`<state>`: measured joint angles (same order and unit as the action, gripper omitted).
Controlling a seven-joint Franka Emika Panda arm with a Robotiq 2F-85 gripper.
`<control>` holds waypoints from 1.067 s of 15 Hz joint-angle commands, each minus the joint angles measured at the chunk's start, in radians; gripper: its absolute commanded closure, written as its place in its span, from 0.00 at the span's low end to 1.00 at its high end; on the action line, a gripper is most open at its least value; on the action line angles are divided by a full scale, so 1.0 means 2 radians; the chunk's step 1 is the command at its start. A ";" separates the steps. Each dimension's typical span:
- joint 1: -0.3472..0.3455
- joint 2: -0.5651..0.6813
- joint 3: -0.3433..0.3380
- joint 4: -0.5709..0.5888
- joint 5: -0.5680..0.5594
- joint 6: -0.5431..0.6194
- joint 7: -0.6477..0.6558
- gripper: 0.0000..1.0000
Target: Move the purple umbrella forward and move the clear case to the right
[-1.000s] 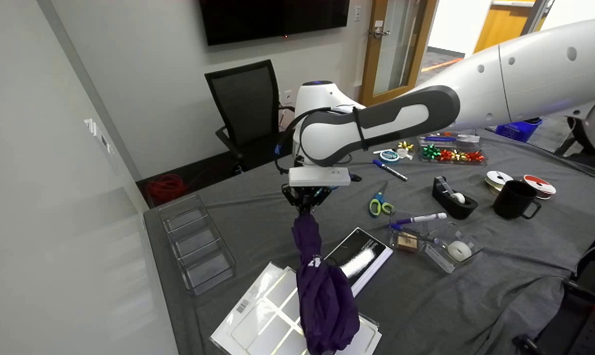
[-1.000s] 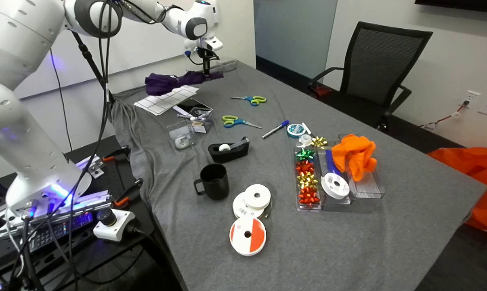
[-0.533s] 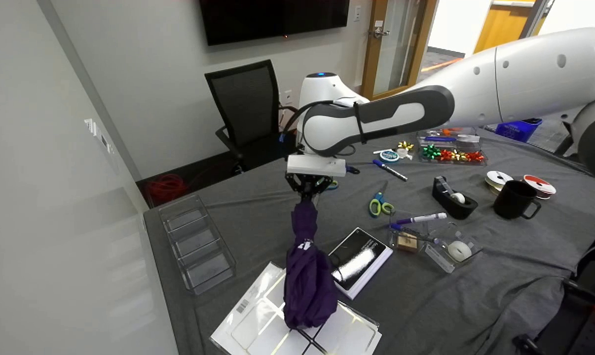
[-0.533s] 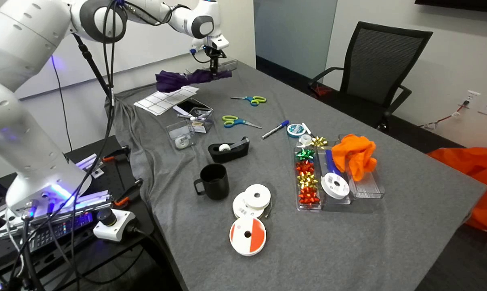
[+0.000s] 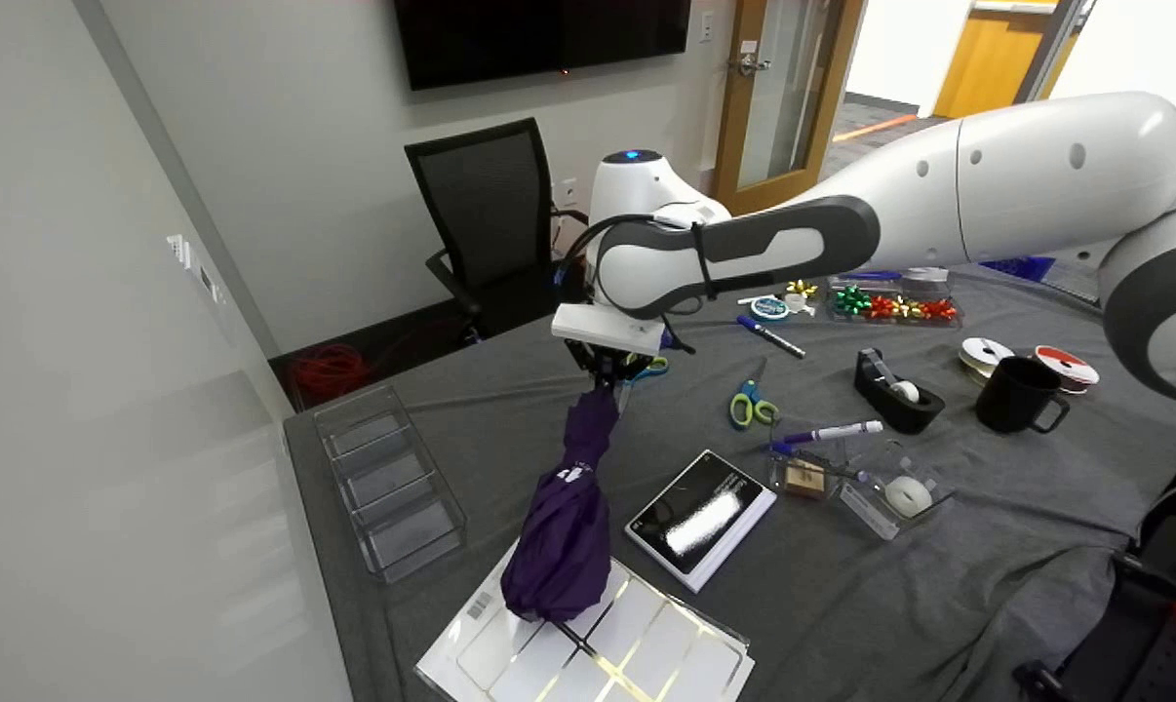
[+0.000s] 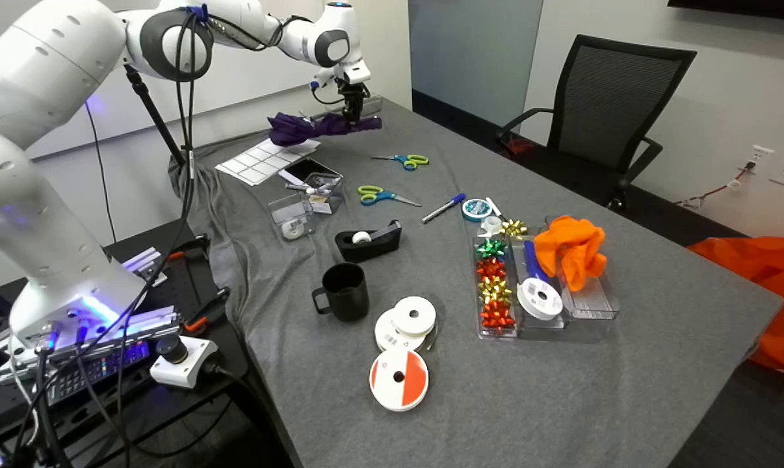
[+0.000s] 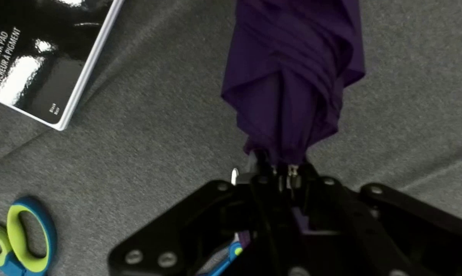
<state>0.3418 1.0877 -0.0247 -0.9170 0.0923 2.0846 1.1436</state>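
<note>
A gripper [image 7: 282, 168] pinches the purple umbrella [image 5: 564, 526] near its slim end, the bulky folds over white gridded sheets [image 5: 642, 651], perhaps just clear of them; a slow, level move should keep loose fabric from dragging.

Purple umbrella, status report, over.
Fingers shut on purple umbrella. Wide end over white gridded sheets, contact unclear. Nearer scissors close to fingers in wrist view, possibly in the way.

Office room, mesh-backed black chair [image 5: 483, 207], wall-mounted screen [image 5: 549, 41], glass-panelled door [image 5: 785, 107]
</note>
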 commanded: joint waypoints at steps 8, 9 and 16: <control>0.001 -0.050 0.010 -0.087 -0.007 0.087 -0.047 0.50; 0.001 -0.055 0.011 -0.095 -0.007 0.092 -0.055 0.44; 0.005 -0.094 0.023 -0.156 -0.010 0.098 -0.105 0.00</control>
<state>0.3512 0.9798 0.0026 -1.1021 0.0783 2.2595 0.9910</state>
